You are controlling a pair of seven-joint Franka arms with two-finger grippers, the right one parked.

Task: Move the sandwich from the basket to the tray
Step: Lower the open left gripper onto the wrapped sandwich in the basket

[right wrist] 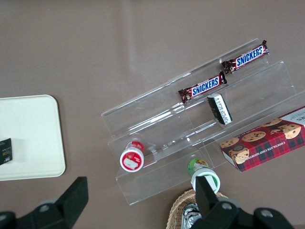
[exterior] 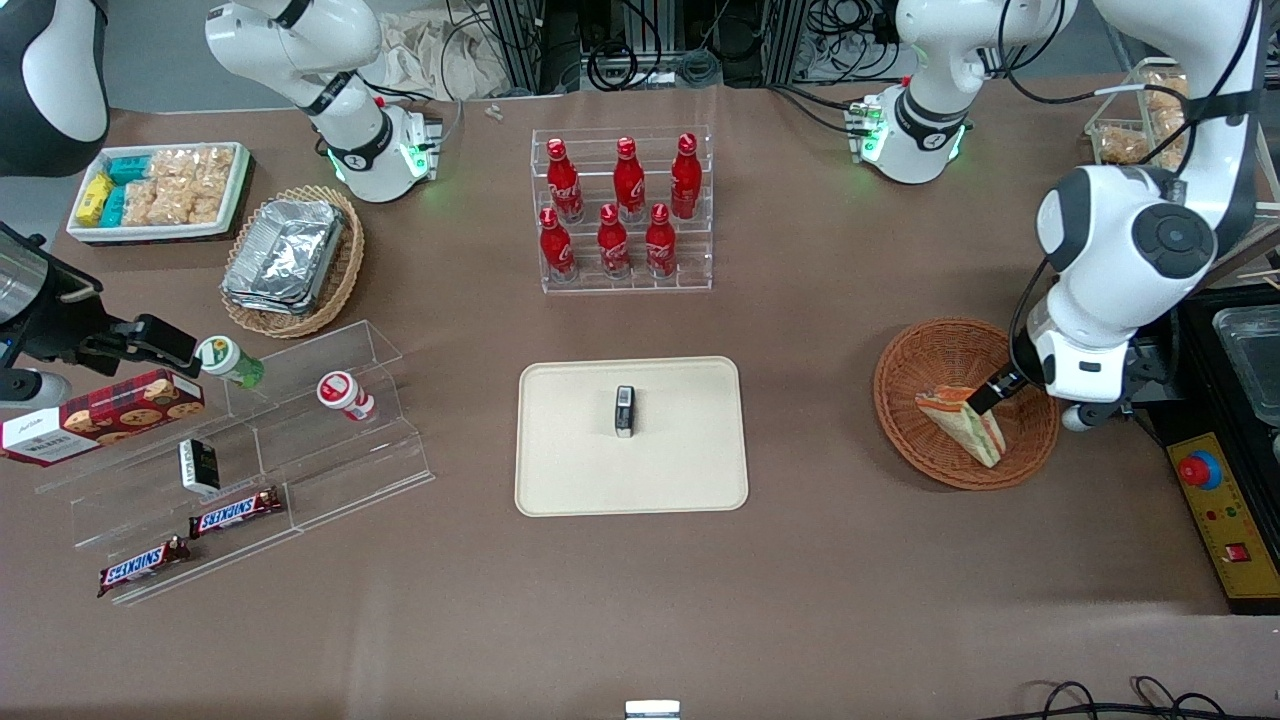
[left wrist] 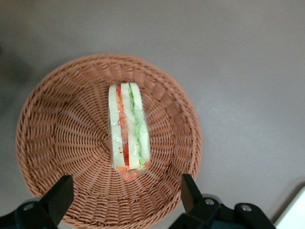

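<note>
The sandwich (left wrist: 128, 126) lies in the basket (left wrist: 57, 124), not yet grasped; the gripper (left wrist: 125, 193) hovers spread wide above it (tray (exterior: 570, 460) awaits, well apart).

The basket (left wrist: 57, 138) was rough woven wicker, the sandwich (left wrist: 128, 131) wrapped in glossy clear film. The tool (left wrist: 125, 200), with matt black plastic fingers (left wrist: 59, 195) spread wide, hung over it. The tray (exterior: 560, 440) looked smooth and matt, the counter (exterior: 800, 580) dull brown.
</note>
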